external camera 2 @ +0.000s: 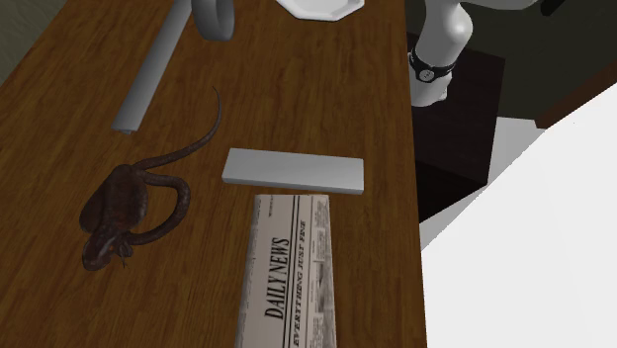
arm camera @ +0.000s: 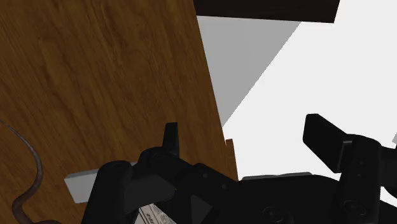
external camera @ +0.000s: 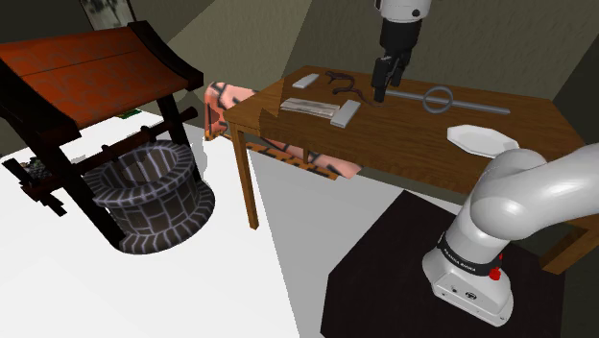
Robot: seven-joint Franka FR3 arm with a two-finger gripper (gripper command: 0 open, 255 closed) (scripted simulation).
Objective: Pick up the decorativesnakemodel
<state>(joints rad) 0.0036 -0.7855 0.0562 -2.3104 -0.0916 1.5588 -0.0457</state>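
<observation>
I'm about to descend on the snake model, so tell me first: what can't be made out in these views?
Shoulder view: the snake model is too small and dark to tell head from coils; the gripper's height over it cannot be judged.
Wrist view: the snake model's tail runs off the picture edge; its coils are cut off.
Second exterior view: the newspaper is cut by the lower edge, the plate by the upper.

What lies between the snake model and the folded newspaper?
Nothing: bare brown tabletop separates the snake model from the newspaper, as the second exterior view shows.
</observation>
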